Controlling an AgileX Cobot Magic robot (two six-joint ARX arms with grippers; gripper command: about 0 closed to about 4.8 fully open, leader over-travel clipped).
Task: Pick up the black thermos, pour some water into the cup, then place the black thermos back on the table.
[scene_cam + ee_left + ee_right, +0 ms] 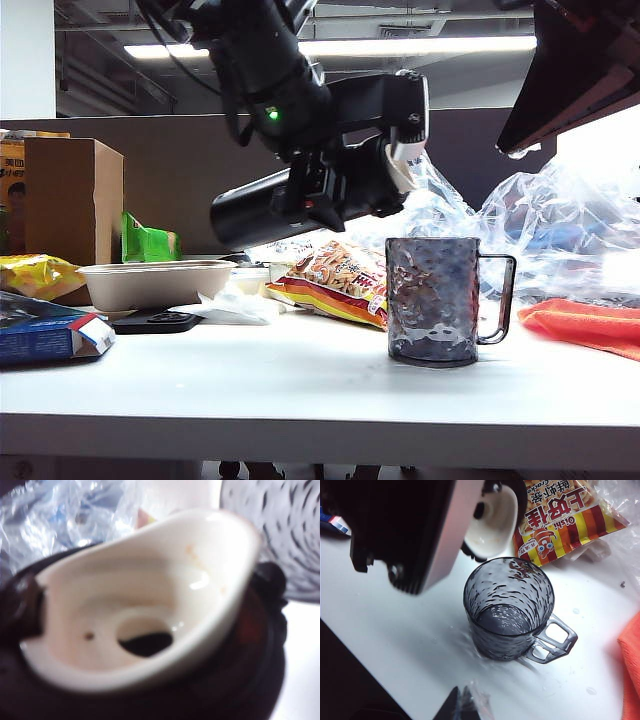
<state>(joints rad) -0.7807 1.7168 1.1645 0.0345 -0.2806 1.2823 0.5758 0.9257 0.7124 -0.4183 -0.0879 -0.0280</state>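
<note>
1. Exterior view, far left: we see a brown cardboard box (72, 195) at the back of the wide white table (300, 385), with a flat blue carton (45, 335) at the front edge and a shallow beige pulp tray (155, 282) just right of the box.
2. Next to the right, above the table, the left gripper (345, 190) holds the tall matte-black cylindrical thermos (290, 205). The thermos is tipped nearly level, its base toward the left and its beige spout (405, 165) toward the right. The fingers stand fairly wide and are clamped round the flask body.
3. Behind and below the thermos lies a red-and-yellow striped snack bag (335, 285).
4. Right of centre stands the translucent smoky-grey dimpled plastic cup (432, 298), upright on the table, its squared handle pointing right. The spout is above the cup's left rim and apart from it.
5. The left wrist view is filled by the open spout (145, 605), blurred, with the cup's dimpled wall (280, 535) beside it.
6. In the right wrist view the cup (510, 612) holds some water at its bottom.
7. Further right we see crumpled clear plastic bags (560, 225) and an orange cloth (590, 325).
8. The right gripper (462, 705) hangs above the table near the cup, its tips closed together with nothing in them.
</note>
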